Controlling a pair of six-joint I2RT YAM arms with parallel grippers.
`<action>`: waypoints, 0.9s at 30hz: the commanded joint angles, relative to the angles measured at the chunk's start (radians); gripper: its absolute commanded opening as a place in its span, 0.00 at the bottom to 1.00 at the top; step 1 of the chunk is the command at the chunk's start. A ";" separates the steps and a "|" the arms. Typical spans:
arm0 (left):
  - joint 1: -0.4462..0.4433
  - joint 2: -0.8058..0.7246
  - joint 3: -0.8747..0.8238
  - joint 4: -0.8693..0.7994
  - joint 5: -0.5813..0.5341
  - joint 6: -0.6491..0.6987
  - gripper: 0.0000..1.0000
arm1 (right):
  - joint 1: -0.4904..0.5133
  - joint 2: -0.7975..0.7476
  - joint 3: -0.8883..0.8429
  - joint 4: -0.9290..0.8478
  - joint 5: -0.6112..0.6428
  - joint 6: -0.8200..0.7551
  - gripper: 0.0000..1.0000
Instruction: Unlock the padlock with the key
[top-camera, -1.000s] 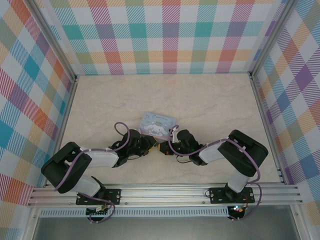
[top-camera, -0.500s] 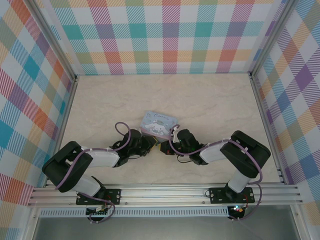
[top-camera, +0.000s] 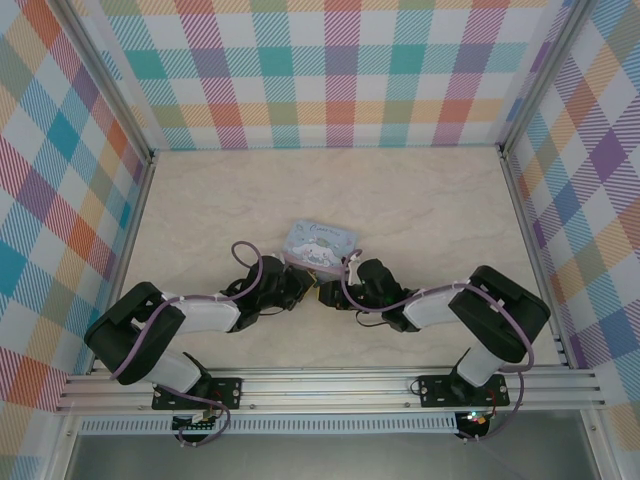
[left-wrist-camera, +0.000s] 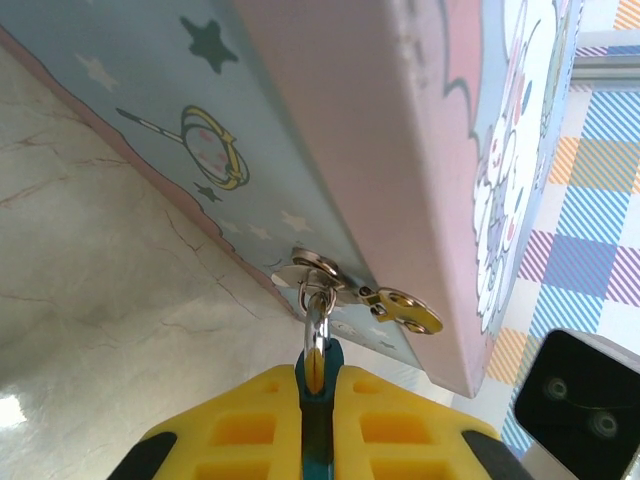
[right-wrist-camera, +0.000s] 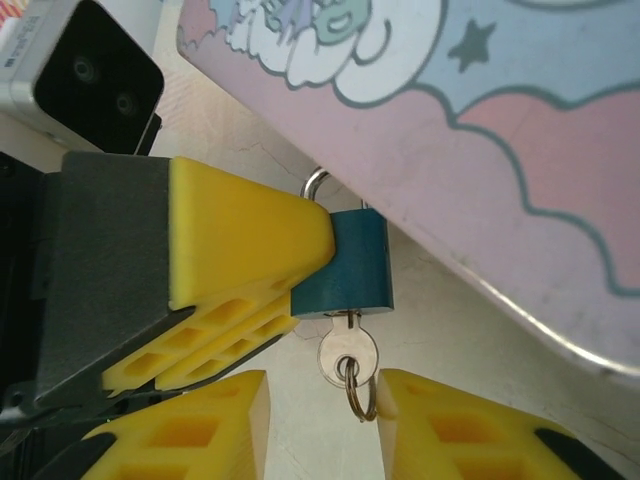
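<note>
The padlock, small with a dark teal body, hangs by its thin silver shackle from the hasp of a pale blue cartoon tin. My left gripper is shut on the padlock body, its yellow fingers pinching it from the left in the right wrist view. A silver key with a small ring sits in the keyhole under the body. My right gripper is open, one finger on each side of the key head, with the ring close to the right finger.
The tin lies on the marble-patterned table just beyond both grippers. A gold latch sticks out beside the hasp. Both arms meet at the table's near middle. Checked walls enclose the table.
My right gripper's jaws have opened off the key. The left gripper has closed tighter on the padlock. The tin has shifted slightly away from the arms.
</note>
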 joint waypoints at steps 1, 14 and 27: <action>-0.015 0.005 0.032 0.001 -0.004 0.002 0.00 | -0.004 -0.066 -0.007 -0.060 0.037 -0.071 0.39; -0.015 -0.012 0.073 -0.092 -0.003 0.027 0.00 | -0.029 -0.417 0.054 -0.496 0.325 -0.549 1.00; -0.015 -0.050 0.093 -0.159 -0.024 0.037 0.00 | -0.036 -0.509 0.046 -0.451 0.404 -0.851 1.00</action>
